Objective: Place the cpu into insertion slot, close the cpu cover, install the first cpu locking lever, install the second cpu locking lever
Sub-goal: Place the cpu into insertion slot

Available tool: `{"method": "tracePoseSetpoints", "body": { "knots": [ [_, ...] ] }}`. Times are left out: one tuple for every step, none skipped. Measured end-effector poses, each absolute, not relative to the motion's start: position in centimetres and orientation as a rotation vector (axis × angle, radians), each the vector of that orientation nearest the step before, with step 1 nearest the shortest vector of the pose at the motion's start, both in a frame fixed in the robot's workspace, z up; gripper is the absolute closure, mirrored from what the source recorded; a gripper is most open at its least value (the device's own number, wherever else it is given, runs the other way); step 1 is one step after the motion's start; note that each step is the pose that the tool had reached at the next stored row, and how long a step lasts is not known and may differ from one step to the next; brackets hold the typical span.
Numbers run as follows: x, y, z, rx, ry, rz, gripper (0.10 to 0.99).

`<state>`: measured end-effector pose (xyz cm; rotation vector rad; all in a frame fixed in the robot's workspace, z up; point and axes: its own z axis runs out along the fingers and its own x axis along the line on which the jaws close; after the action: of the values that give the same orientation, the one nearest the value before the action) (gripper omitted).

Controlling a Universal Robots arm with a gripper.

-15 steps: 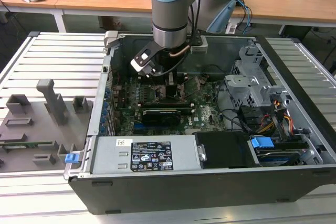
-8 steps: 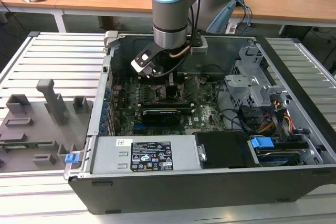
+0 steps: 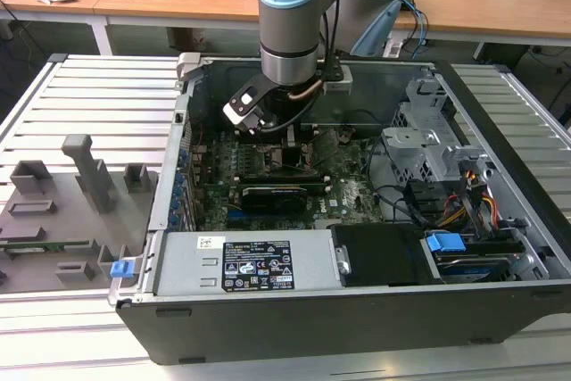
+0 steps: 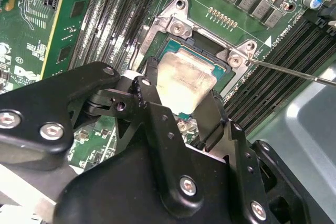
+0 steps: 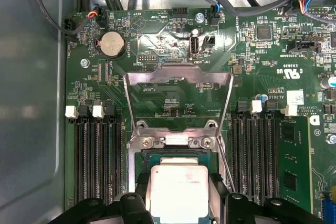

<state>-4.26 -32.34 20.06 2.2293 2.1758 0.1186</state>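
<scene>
First wrist view: pincer (image 5: pixel 179 188) grips the cpu (image 5: pixel 178 199), faint print atop.

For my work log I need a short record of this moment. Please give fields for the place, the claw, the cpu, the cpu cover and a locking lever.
place: inside the computer case, above the motherboard
grasp: claw shut on the cpu, one finger at each of two opposite edges
chip position: silver top up, over the socket; seated or not, cannot tell
lid: cpu cover stands open, tilted up from the socket
latch: one locking lever, a thin rod, not hooked down, reaching out from the socket corner
</scene>
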Motion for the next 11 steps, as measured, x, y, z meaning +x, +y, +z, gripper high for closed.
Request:
{"method": "tracePoseSetpoints", "body": {
  "knots": [
    [-4.26,-32.34,20.04,2.229,2.176,0.119,0.557],
    [-4.25,-32.34,20.01,2.229,2.176,0.119,0.549],
    [-4.26,-32.34,20.01,2.229,2.176,0.119,0.549],
    [-4.26,-32.34,20.01,2.229,2.176,0.118,0.486],
    [-4.26,-32.34,20.01,2.229,2.175,0.118,0.486],
    [-4.26,-32.32,20.0,2.229,2.175,0.118,0.486],
    [-4.26,-32.25,19.99,2.229,2.175,0.118,0.486],
    [-4.26,-32.14,20.0,2.229,2.175,0.118,0.486],
    [-4.25,-32.06,20.0,2.229,2.175,0.118,0.486],
    [-4.25,-31.98,19.99,2.229,2.176,0.118,0.486],
    [-4.24,-31.94,19.99,2.229,2.176,0.118,0.486]
  ]
}}
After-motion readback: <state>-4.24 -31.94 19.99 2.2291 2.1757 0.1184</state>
